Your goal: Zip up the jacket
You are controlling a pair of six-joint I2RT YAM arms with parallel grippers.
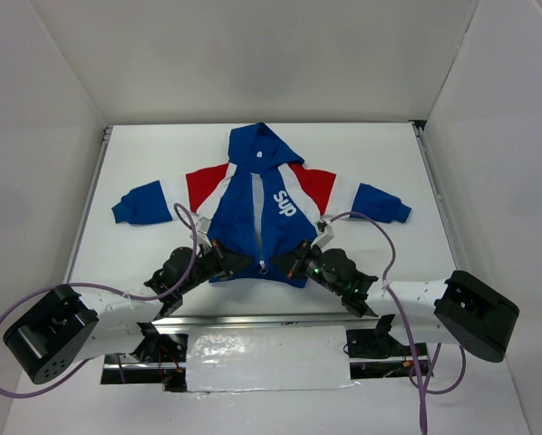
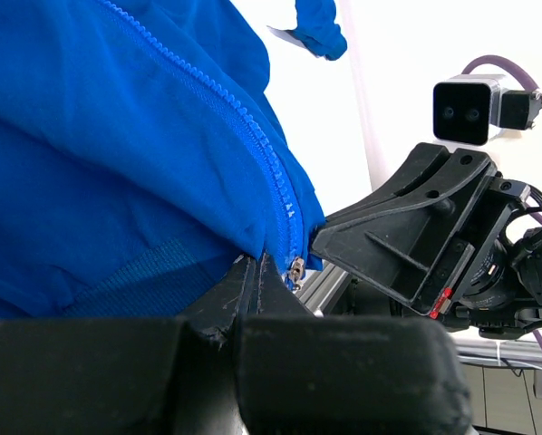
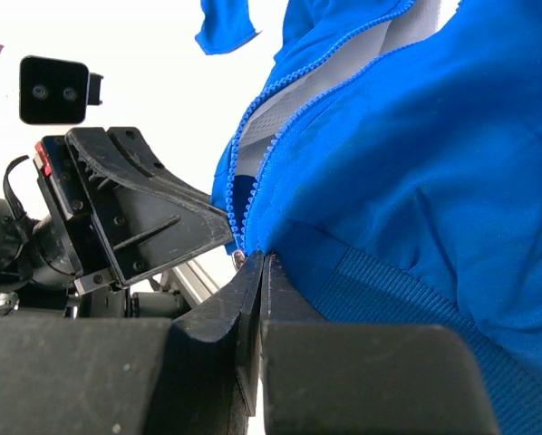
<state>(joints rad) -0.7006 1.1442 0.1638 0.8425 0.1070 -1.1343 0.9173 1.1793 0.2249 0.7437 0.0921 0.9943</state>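
The jacket (image 1: 253,204) lies flat on the white table, hood at the far side and hem towards me. Its front zipper is parted, with white lining showing along the middle. The metal slider (image 1: 263,265) sits at the hem. My left gripper (image 1: 237,263) is shut on the blue hem just left of the zipper. In the left wrist view the gripper (image 2: 256,263) pinches fabric beside the slider (image 2: 295,270). My right gripper (image 1: 291,263) is shut on the hem just right of the zipper. In the right wrist view it (image 3: 264,258) pinches fabric beside the parted teeth (image 3: 253,172).
White walls enclose the table on three sides. A metal rail (image 1: 253,317) runs along the near table edge just in front of the hem. The two grippers face each other closely across the zipper's bottom end. Purple cables (image 1: 380,236) loop over both arms.
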